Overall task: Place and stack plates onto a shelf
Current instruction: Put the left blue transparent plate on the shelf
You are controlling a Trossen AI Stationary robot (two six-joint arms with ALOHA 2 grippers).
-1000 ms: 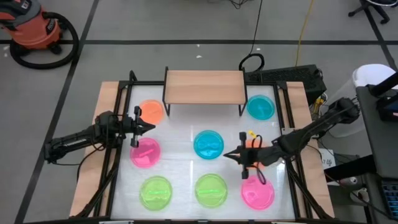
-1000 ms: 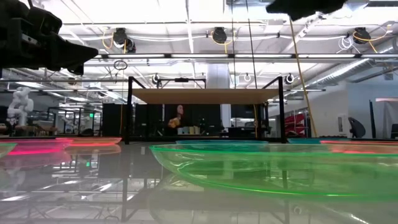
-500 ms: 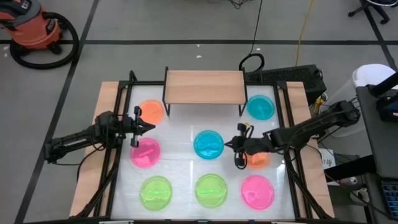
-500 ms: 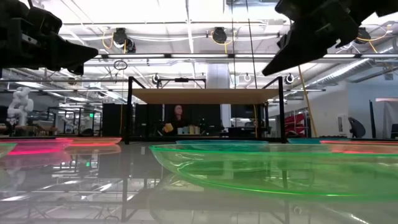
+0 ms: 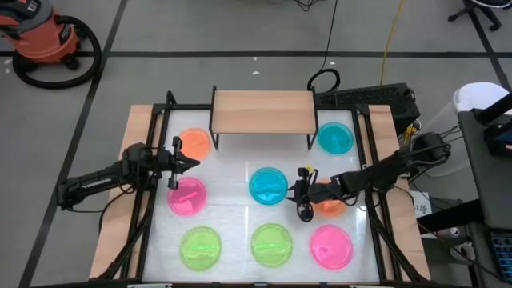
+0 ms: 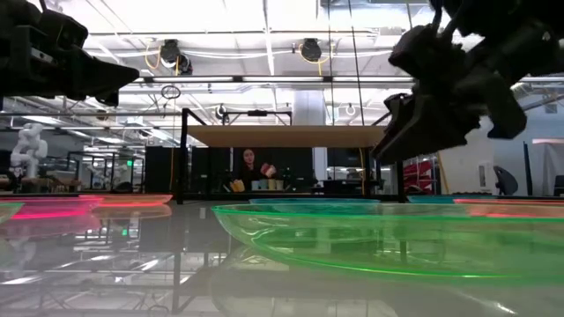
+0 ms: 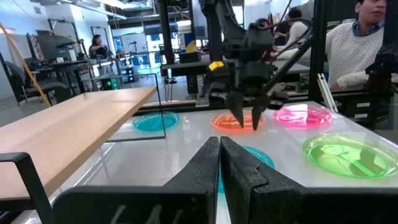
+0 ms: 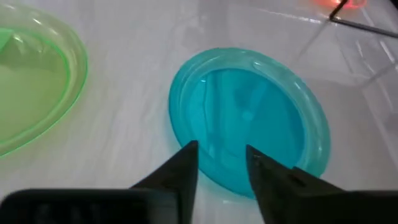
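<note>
On the white bench [image 5: 232,204], nearest the front edge, lie two green plates [image 5: 200,246] and a pink plate [image 5: 331,246]. Behind them the right gripper [image 5: 294,190] hangs low at the rim of the middle blue plate [image 5: 268,185], fingers spread a little, nothing held, an orange plate [image 5: 330,205] under its arm. The left gripper [image 5: 190,162], pressed together, waits between another pink plate [image 5: 186,197] and another orange plate [image 5: 194,144]. The shelf [image 5: 262,111] stands at the back, a second blue plate [image 5: 334,138] beside it

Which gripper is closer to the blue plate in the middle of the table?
The right gripper is nearer: it hangs at the edge of the middle blue plate. The left gripper is farther off, between the orange plate and pink plate.
</note>
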